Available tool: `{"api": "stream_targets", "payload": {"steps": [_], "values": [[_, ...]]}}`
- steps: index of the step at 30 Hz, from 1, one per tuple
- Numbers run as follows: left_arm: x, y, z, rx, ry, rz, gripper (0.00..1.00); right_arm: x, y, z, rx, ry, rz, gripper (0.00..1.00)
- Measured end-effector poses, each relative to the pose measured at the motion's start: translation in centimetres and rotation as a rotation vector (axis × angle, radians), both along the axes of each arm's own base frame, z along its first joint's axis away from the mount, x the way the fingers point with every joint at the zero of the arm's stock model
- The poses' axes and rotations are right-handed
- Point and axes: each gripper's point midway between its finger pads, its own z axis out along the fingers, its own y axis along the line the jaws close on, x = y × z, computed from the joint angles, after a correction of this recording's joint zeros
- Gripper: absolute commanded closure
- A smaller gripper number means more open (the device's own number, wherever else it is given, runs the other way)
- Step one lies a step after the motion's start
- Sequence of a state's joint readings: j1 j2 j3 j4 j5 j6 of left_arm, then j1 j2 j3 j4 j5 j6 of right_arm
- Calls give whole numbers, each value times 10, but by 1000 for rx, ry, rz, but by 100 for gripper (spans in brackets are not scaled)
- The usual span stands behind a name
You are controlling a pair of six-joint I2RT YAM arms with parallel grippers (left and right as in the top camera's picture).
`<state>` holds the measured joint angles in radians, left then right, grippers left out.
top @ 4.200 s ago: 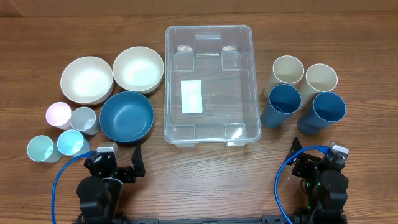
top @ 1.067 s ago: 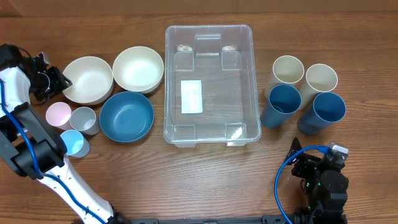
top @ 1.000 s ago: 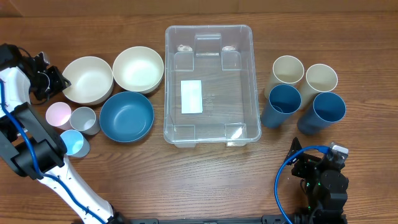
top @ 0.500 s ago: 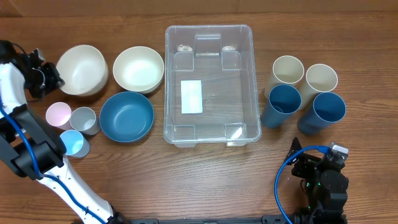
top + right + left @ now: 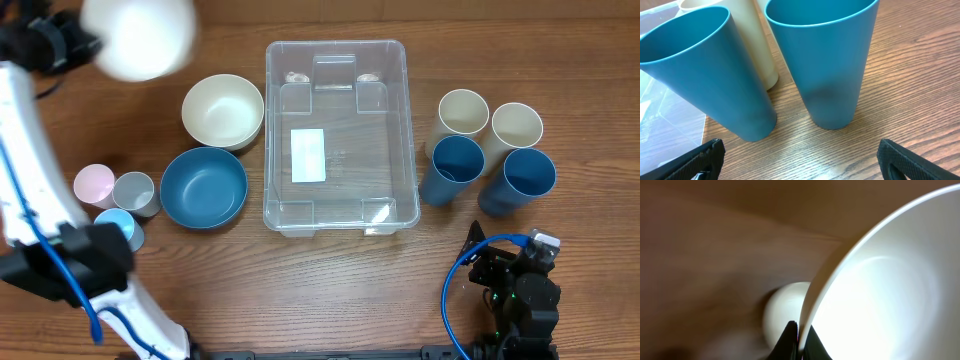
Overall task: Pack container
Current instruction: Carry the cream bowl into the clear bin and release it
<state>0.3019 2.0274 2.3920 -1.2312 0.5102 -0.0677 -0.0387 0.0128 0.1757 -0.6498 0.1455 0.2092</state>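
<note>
Wood table (image 5: 330,285): container (image 5: 411,130), white label (image 5: 308,155) illegible; left end effector (image 5: 798,333) tight on white bowl (image 5: 140,35).

The container (image 5: 338,135) is a large clear rectangular plastic bin with rounded corners and a rim, sitting upright and empty mid-table, a white label on its base

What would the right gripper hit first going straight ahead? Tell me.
Most likely the blue cup standing nearest in front of the right gripper: it fills the middle of the wrist view. A second blue cup stands just left of that line, and depth is hard to judge.
</note>
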Motion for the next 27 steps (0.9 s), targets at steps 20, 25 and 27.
{"api": "stream_targets", "payload": {"steps": [20,25,27], "values": [[28,-297,-135,125,223,-183,96,0,0,0,0,0,0,0],[28,-286,-192,157,364,-109,96,0,0,0,0,0,-1,0],[28,-285,-208,163,397,-87,96,0,0,0,1,0,-1,0]]}}
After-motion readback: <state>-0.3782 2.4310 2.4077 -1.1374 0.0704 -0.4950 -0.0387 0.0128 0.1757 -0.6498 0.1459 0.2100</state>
